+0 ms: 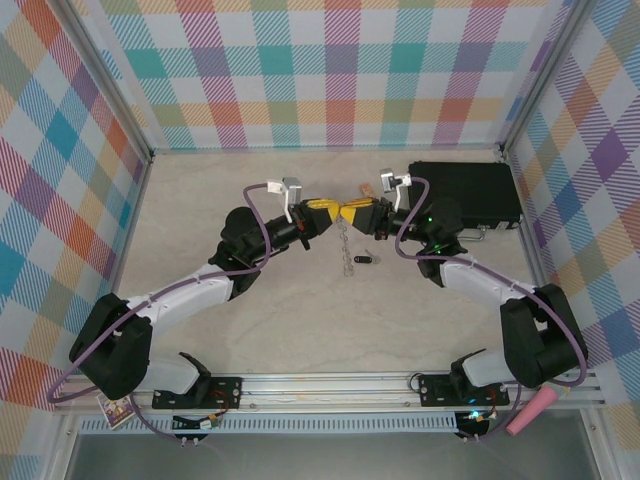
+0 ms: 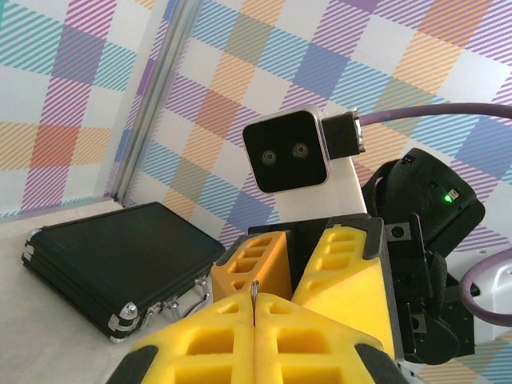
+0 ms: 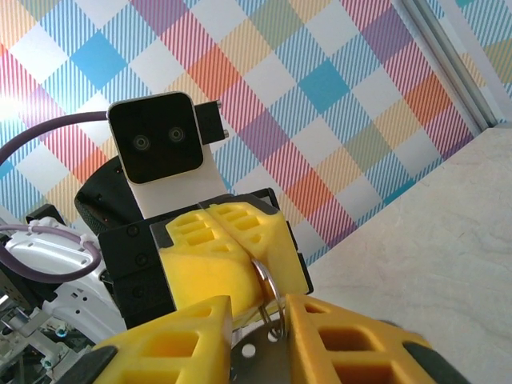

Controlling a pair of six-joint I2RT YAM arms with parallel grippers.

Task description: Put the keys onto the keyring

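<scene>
My two grippers meet tip to tip above the middle of the table. The left gripper (image 1: 333,210) (image 2: 255,304) is shut on the keyring (image 3: 272,290), a thin silver wire ring whose edge (image 2: 255,293) pokes out between its yellow pads. The ring passes through a hole in a flat silver plate (image 3: 268,364). That plate sits between the fingers of my right gripper (image 1: 353,212) (image 3: 260,324), which close on it. A thin chain (image 1: 347,245) runs down from the meeting point. Beside its lower end a tiny black-headed key (image 1: 363,260) lies on the table.
A black case (image 1: 465,190) (image 2: 104,264) lies flat at the back right, close behind the right wrist. Checked walls enclose the table on three sides. Pale bare tabletop (image 1: 330,320) stretches between the arms and toward the near rail.
</scene>
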